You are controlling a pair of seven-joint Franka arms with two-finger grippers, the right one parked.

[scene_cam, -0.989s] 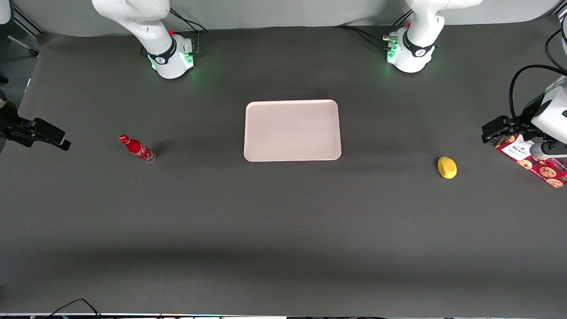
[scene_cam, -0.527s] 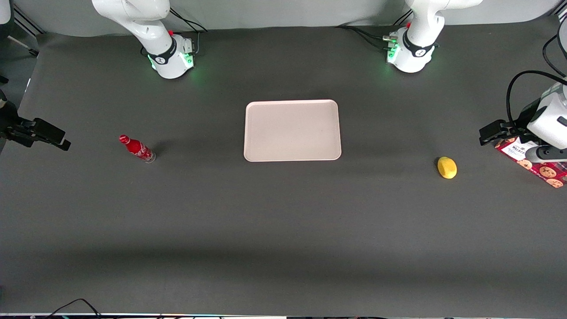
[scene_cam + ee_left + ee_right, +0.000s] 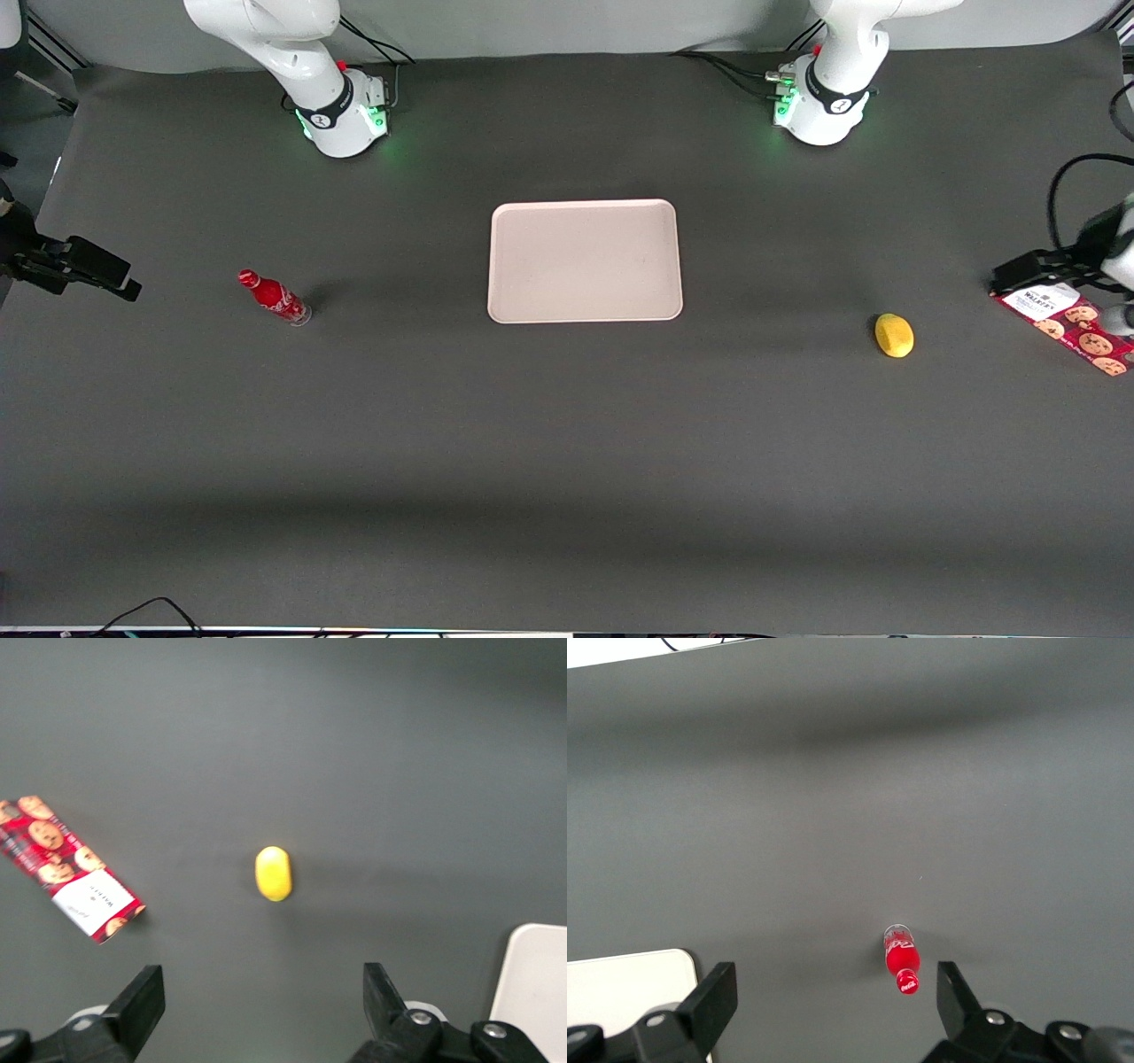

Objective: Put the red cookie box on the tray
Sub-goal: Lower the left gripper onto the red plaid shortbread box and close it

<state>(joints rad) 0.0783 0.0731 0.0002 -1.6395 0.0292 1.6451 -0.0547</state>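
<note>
Front view: the red cookie box (image 3: 1063, 326) lies flat at the right edge of the frame, the lemon (image 3: 894, 336) beside it, well apart from the tray (image 3: 585, 260) at center. The gripper (image 3: 1032, 271) hovers high above the table, off to the side of the box.

Left wrist view: the gripper (image 3: 261, 1010) has its fingers (image 3: 142, 1003) spread wide, holding nothing; the box (image 3: 71, 870) and the lemon (image 3: 274, 873) lie on the table.

Right wrist view: a red soda bottle (image 3: 901, 959) stands alone.

Open hand (image 3: 262, 1005) above dark table (image 3: 372, 753), red cookie box (image 3: 69, 867) flat, yellow lemon (image 3: 274, 873) apart, tray (image 3: 537, 985) corner

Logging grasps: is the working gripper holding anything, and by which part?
Nothing: the open gripper hangs above the table, apart from the red cookie box.
</note>
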